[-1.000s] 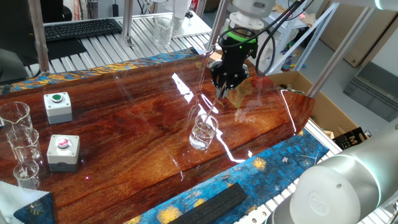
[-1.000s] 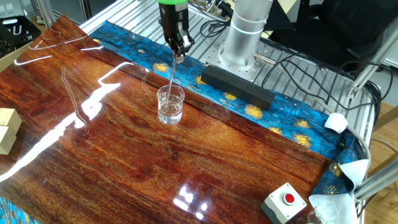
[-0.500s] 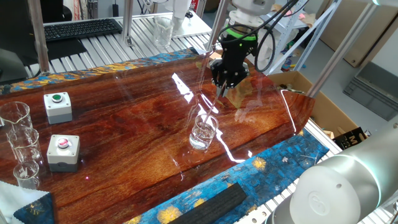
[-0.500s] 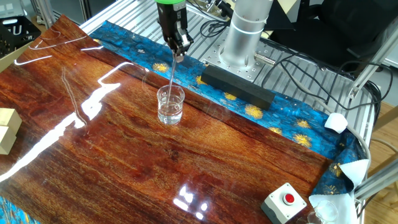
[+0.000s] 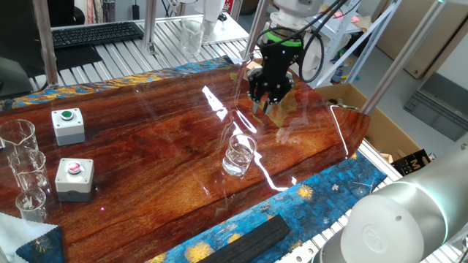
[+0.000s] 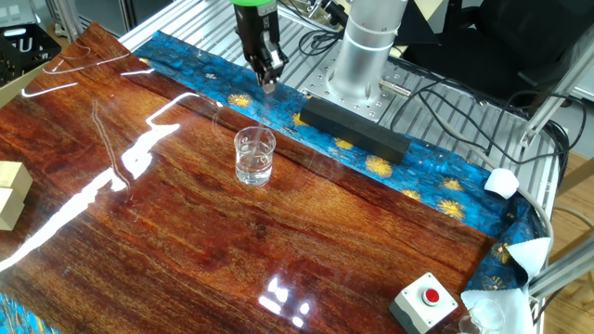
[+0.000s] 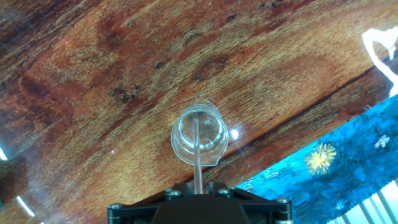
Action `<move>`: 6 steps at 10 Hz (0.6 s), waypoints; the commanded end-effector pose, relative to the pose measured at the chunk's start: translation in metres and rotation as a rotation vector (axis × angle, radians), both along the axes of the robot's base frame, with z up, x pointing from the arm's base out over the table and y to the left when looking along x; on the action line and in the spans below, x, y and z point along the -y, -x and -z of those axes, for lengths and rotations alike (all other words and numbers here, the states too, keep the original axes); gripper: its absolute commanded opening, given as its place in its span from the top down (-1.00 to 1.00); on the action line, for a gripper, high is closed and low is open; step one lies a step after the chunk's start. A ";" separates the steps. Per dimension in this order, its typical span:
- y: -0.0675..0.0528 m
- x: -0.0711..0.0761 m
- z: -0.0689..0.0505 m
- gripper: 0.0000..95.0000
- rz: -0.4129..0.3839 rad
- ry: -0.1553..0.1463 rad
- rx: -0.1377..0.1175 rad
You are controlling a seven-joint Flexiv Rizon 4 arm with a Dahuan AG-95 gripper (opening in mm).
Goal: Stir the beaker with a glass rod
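Note:
The beaker (image 5: 240, 155) is a small clear glass standing upright on the wooden tabletop; it also shows in the other fixed view (image 6: 254, 156) and from above in the hand view (image 7: 199, 135). My gripper (image 5: 263, 108) hangs above and behind it, also seen in the other fixed view (image 6: 269, 83). In the hand view the gripper (image 7: 198, 186) is shut on the glass rod (image 7: 198, 155), a pale line running from the jaws to over the beaker's mouth. In both fixed views the rod is too faint to see. I cannot tell whether its tip is inside the beaker.
Two grey button boxes (image 5: 68, 125) (image 5: 74, 177) and a trio of clear beakers (image 5: 25, 172) stand at the left. A black bar (image 6: 353, 125) lies on the blue cloth near the robot base. A cardboard box (image 5: 365, 117) stands past the table's right edge.
The pale line of the rod reaching down into the beaker showed in the earlier fixed views and no longer shows. The gripper has shifted only slightly. The beaker has not moved.

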State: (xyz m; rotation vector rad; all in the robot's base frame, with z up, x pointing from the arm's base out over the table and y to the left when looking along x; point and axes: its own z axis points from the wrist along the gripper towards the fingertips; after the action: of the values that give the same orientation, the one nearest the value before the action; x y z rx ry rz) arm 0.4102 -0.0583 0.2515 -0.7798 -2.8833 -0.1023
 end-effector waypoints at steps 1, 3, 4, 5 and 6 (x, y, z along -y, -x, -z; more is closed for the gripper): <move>0.001 0.000 0.000 0.20 -0.004 -0.002 0.002; 0.001 0.000 0.000 0.20 -0.014 -0.004 0.000; 0.001 0.000 0.000 0.20 -0.025 -0.005 0.003; 0.000 0.000 -0.001 0.20 -0.062 -0.012 0.020; -0.003 0.000 -0.002 0.60 -0.112 -0.016 0.030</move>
State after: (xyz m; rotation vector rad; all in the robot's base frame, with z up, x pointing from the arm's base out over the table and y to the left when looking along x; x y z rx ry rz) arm 0.4130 -0.0582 0.2537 -0.6613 -2.9279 -0.1222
